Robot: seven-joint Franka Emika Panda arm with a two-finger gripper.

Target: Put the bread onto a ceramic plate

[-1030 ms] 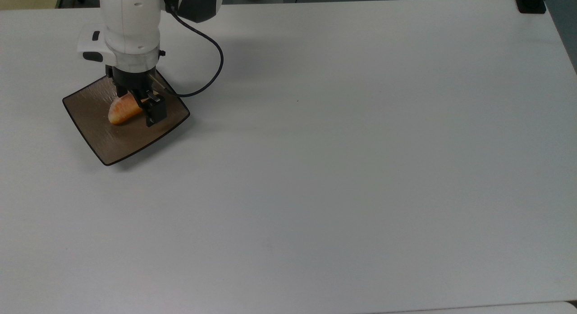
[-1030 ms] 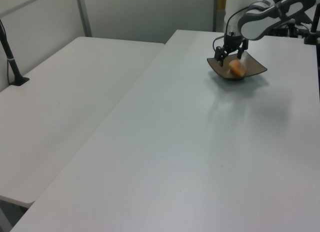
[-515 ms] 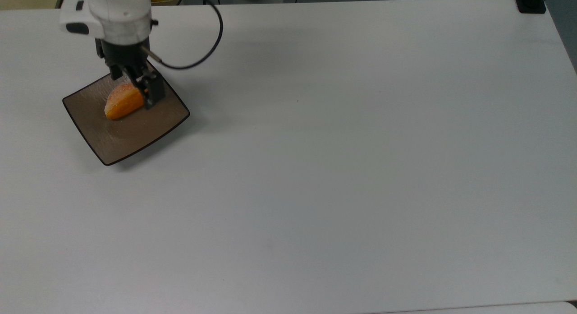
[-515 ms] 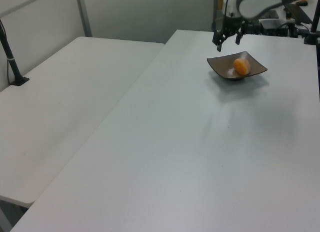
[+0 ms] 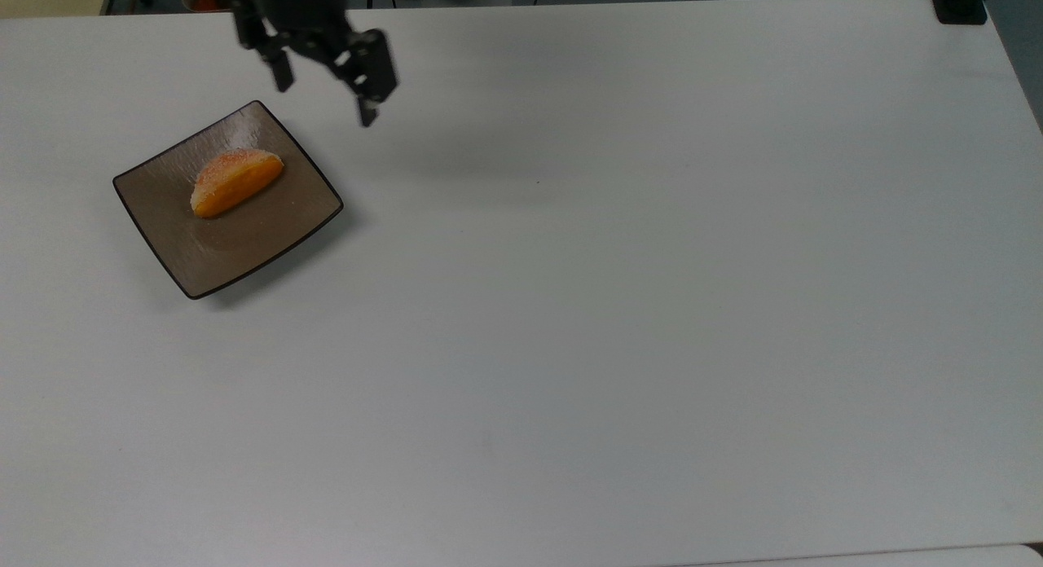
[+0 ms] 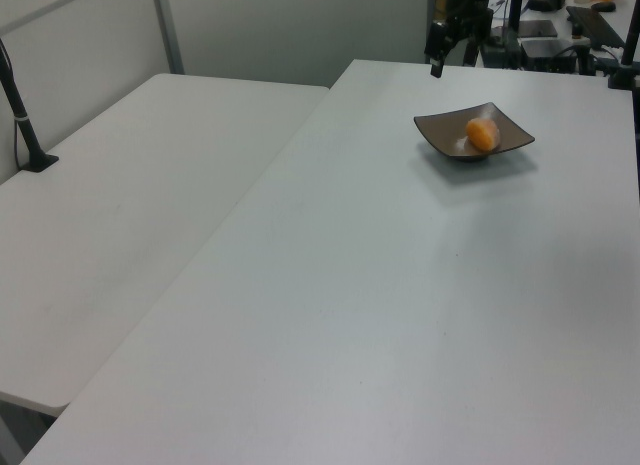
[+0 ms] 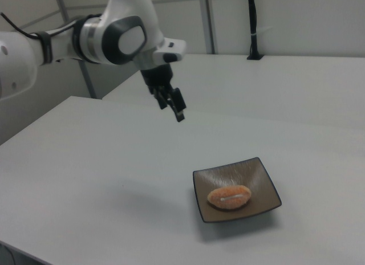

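In the top view, the plate (image 5: 227, 199) sits toward the left of the table (image 5: 619, 306), and the bread (image 5: 236, 181) lies inside it, on the half nearer the far edge, resting on the brown surface with nothing touching it. Judged from that, the placing is done: the bread is on the plate, and all that looks left is for the arm to clear away. Further right in the top view, beyond the plate's far corner, the hand (image 5: 324, 76) hangs above the table, well apart from the bread. Its two fingers stand spread with a clear gap between them, and they hold nothing and touch nothing. The right view shows the hand (image 7: 171, 102) high over the table, pointing down.
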